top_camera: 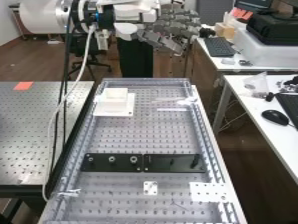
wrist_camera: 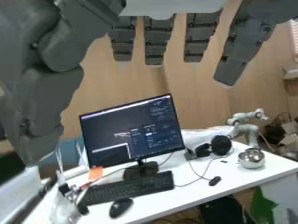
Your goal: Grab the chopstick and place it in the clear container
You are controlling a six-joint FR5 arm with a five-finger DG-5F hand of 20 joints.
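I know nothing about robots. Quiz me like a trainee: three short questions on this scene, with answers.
1. True or false: the dark grey robot hand is curled around a black computer mouse.
2. In the high view, what colour is the small square sheet on the perforated metal side table? A) green B) orange-red C) blue
3. Fill in near or far: seen from the high camera, the white stepped block sits toward the ____ end of the long perforated bench.

Key: 1 false; 2 B; 3 far
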